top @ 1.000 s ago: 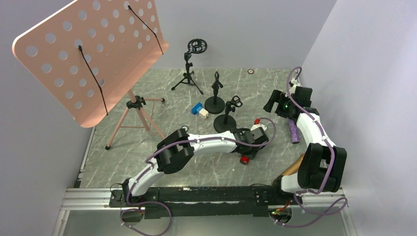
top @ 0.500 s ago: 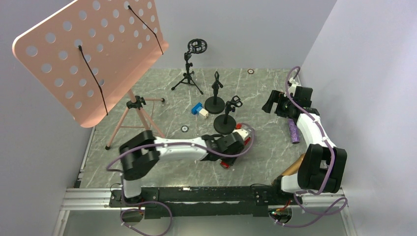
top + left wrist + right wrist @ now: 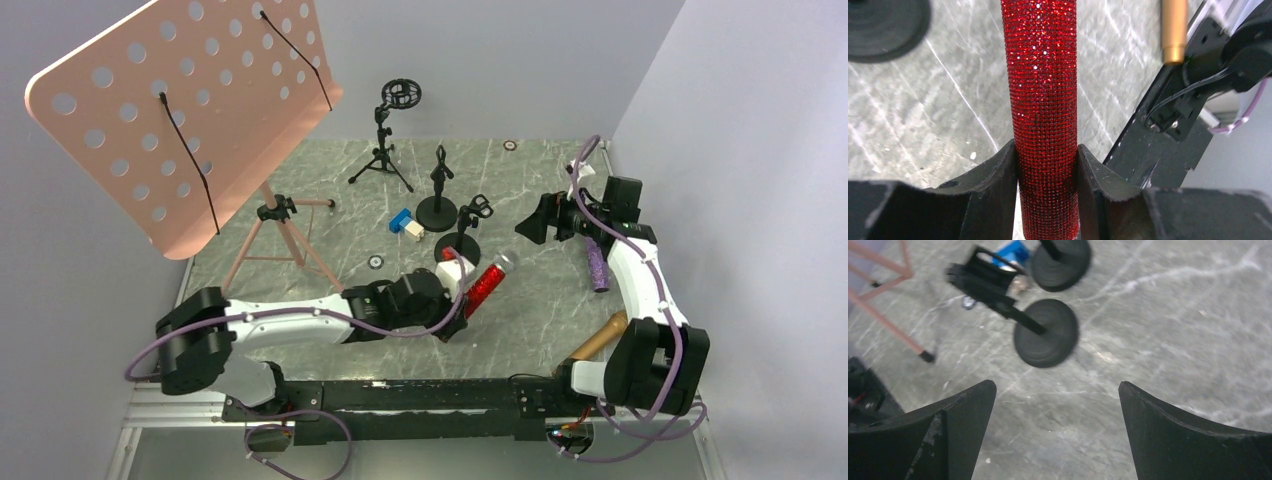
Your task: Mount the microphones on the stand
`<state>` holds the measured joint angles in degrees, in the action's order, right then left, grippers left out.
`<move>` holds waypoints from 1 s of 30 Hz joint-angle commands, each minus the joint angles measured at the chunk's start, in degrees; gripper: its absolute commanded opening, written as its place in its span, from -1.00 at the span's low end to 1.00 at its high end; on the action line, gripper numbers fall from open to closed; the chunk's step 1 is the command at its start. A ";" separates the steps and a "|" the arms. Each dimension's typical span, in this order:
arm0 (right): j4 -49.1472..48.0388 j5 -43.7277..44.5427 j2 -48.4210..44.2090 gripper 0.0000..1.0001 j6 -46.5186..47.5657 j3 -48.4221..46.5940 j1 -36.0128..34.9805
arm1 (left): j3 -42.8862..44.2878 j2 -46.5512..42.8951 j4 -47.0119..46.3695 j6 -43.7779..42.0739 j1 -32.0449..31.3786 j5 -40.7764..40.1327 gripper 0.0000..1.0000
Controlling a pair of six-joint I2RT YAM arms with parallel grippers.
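Observation:
My left gripper (image 3: 462,290) is shut on the red glitter microphone (image 3: 487,284) and holds it tilted above the floor, just in front of the near round-base stand (image 3: 458,250). In the left wrist view the red microphone (image 3: 1044,100) sits clamped between my fingers (image 3: 998,185). The gold microphone (image 3: 598,335) lies at the near right and shows in the left wrist view (image 3: 1174,30). The purple glitter microphone (image 3: 598,265) lies by the right arm. My right gripper (image 3: 532,225) is open and empty, and in its wrist view (image 3: 1057,387) it hovers over the floor near that stand's base (image 3: 1046,332).
A second round-base stand (image 3: 437,212) and a tripod stand with a ring mount (image 3: 385,150) stand further back. A blue and white box (image 3: 405,223) lies beside them. A pink perforated music stand (image 3: 190,110) fills the left, with its tripod legs (image 3: 275,240) on the floor.
My left arm has pulled back and swung left, lifting the red microphone off the floor and tilting it up. My right gripper has shifted slightly left toward the stands.

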<state>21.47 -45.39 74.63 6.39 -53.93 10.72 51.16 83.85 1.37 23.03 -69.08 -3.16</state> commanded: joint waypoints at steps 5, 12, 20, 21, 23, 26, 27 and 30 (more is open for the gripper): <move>3.34 -24.76 -5.87 0.99 3.33 -3.59 0.03 | -2.43 -9.67 -13.05 3.58 5.09 -0.48 -1.00; 2.65 -38.06 -6.68 0.99 -1.00 -5.04 -2.11 | 3.62 -6.11 -16.90 3.42 6.82 -2.08 -1.00; -36.30 -34.60 -7.43 0.99 -39.44 5.79 -6.94 | 12.50 3.42 -24.68 2.62 6.76 -1.12 -1.00; -42.48 -33.66 -7.43 0.99 -45.45 7.21 -6.94 | 13.13 4.17 -25.14 2.49 6.76 -1.07 -1.00; -53.51 -31.58 -7.26 0.99 -55.25 10.09 -6.94 | 13.72 5.16 -26.20 2.55 6.60 -1.36 -1.00; -63.98 -29.62 -6.83 0.99 -64.48 11.05 -6.91 | 12.47 5.28 -27.69 2.70 6.25 -2.97 -1.00; -64.50 -29.15 -6.71 0.99 -65.48 10.74 -6.94 | 11.90 5.15 -28.21 2.93 6.24 -3.42 -1.00; -61.70 -26.78 -6.09 0.98 -65.84 9.65 -6.89 | 10.74 5.08 -29.02 3.38 6.17 -3.76 -1.00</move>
<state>-30.24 -75.81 68.42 -49.84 -42.61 3.77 61.98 89.86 -20.69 25.80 -62.50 -5.39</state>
